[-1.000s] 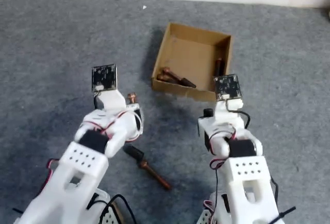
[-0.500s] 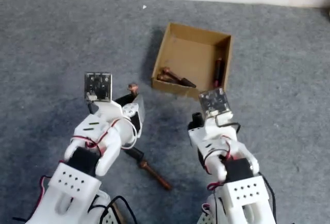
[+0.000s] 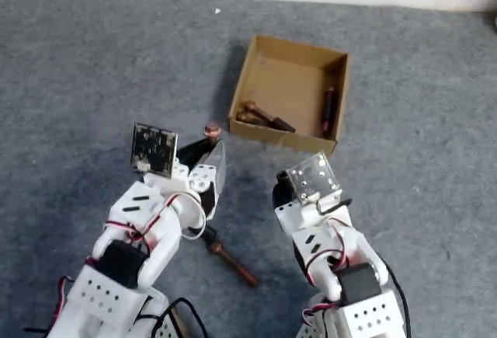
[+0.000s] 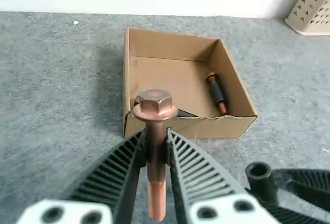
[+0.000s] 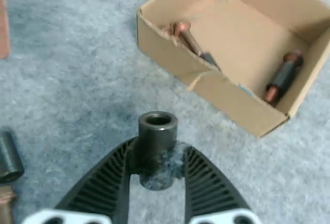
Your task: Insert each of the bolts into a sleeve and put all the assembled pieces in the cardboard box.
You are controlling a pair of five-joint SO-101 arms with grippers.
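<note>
Found the left pincer (image 4: 154, 140) shut tight on the shank of a copper bolt (image 4: 154, 105), hex head clear beyond the ribbed fingers (image 4: 191, 168) on one side and plain end sticking out bare on the other. Held so, most likely, to leave that end free for entry into a bore.

Found the right pincer (image 5: 157, 154) closed round the barrel of a black sleeve (image 5: 157, 125), one open mouth standing clear of the grip. Presumably done to offer the hole unobstructed.

Placed both pincers well apart from each other, raised off the grey table (image 3: 93, 66) to judge by the shadows, and short of the cardboard box (image 3: 268, 132). Saw bolt and sleeve apart and not lined up; could not tell the exact tilt of either.

Judged the step in hand as the mating of this pair, with nothing inserted so far. Needed next, by that reading: bringing the plain end to the mouth with axes matched, to avoid jamming the shank at the rim.

Counted three assembled pieces already in the box, two (image 3: 260, 116) against the near wall on the left arm's side, the other (image 3: 329, 111) along the wall on the right arm's side.

Noted, on the table between the arms and nearer the left one, a loose bolt (image 3: 233, 264) end to end with a loose sleeve (image 3: 203, 231). Joined or merely touching, could not tell.
</note>
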